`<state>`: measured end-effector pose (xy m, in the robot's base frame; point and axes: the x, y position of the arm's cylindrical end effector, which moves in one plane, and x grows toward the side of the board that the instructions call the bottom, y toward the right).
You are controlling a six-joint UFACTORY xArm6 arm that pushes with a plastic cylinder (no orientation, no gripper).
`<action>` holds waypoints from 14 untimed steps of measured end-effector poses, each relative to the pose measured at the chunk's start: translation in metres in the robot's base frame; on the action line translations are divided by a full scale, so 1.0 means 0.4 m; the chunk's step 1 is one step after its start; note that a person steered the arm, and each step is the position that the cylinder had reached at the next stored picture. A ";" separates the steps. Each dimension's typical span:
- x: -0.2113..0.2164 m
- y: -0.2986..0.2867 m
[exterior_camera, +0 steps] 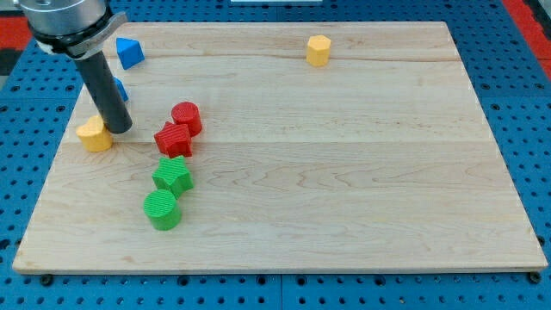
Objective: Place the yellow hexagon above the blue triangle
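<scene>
The yellow hexagon (318,50) stands near the board's top edge, right of centre. The blue triangle (129,52) lies at the view's top left. My tip (120,129) rests on the board at the left, touching or nearly touching the right side of a second yellow block (92,135) of unclear shape. The tip is well below the blue triangle and far left of the yellow hexagon. A second blue block (121,89) is mostly hidden behind the rod.
A red cylinder (187,116) and a red star (173,139) sit just right of the tip. A green star (173,175) and a green cylinder (162,209) lie below them. The wooden board (344,189) rests on a blue pegboard.
</scene>
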<state>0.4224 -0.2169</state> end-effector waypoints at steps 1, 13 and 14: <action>-0.120 0.070; -0.388 0.553; -0.336 0.525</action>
<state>0.2880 -0.0067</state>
